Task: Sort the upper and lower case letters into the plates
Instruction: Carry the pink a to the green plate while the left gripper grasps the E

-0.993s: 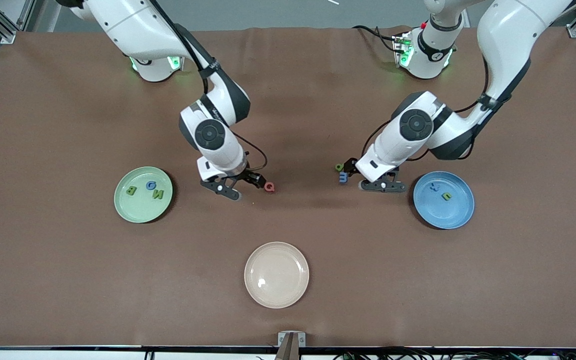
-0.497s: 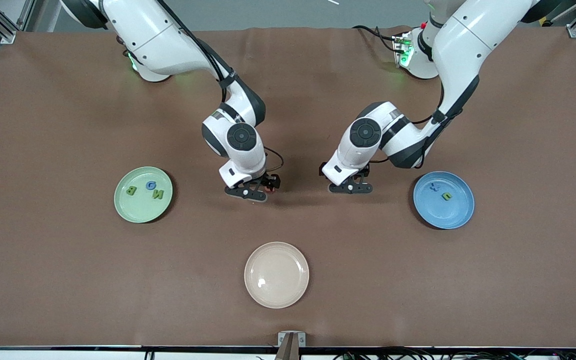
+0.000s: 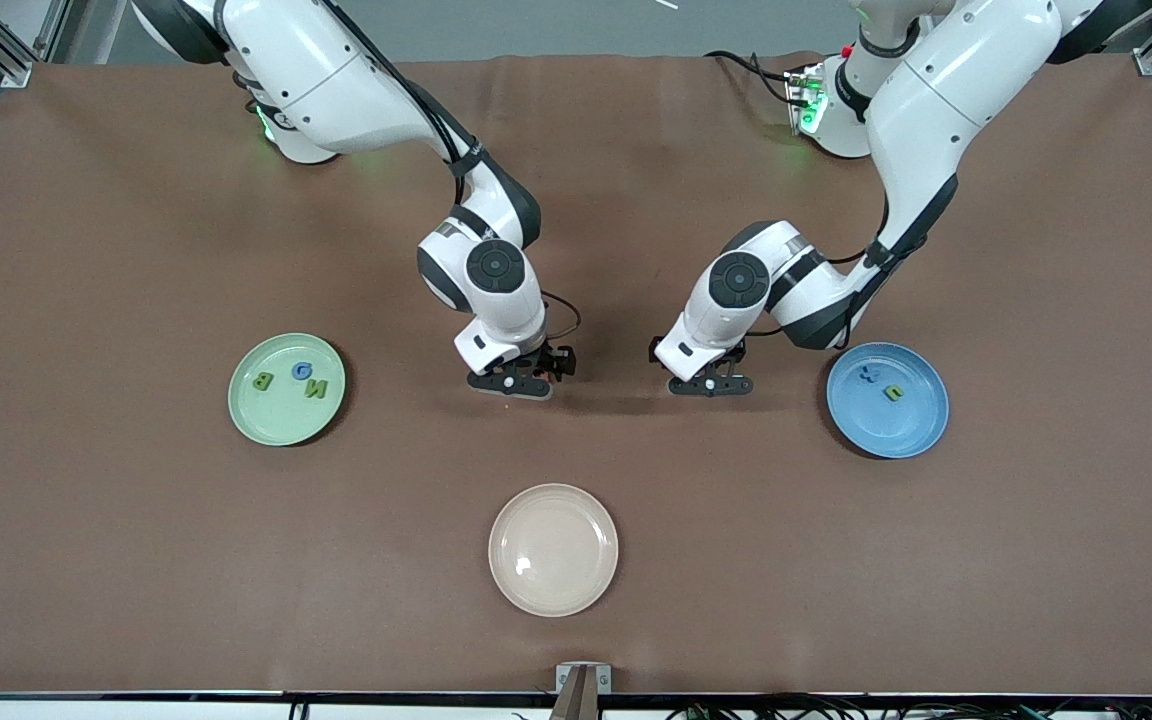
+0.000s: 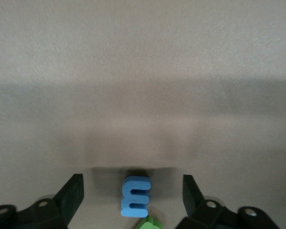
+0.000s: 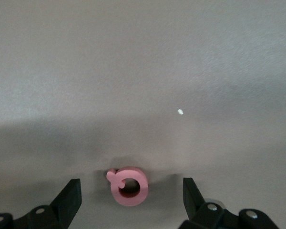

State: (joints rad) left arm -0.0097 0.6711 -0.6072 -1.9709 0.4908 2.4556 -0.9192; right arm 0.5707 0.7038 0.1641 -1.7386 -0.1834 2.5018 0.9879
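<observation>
- Hovering, my right gripper [image 5: 131, 193] spread wide around the pink Q [image 5: 128, 185], gripping nothing.
- My left gripper [image 4: 133, 193] gaped around the blue m [image 4: 136, 196]; a green letter [image 4: 150, 223], probably p-like, was cut off.

Pink Q [image 5: 128, 185], blue m [image 4: 136, 196] flat on table.

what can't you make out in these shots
- Pink Q and blue m: hidden in the front view by the right gripper and left gripper; only the wrist views show them, between open jaws.
- Green letter beside the m: cut off by the left wrist view's edge.
- Letters in the blue plate: too small to read in the front view.
</observation>
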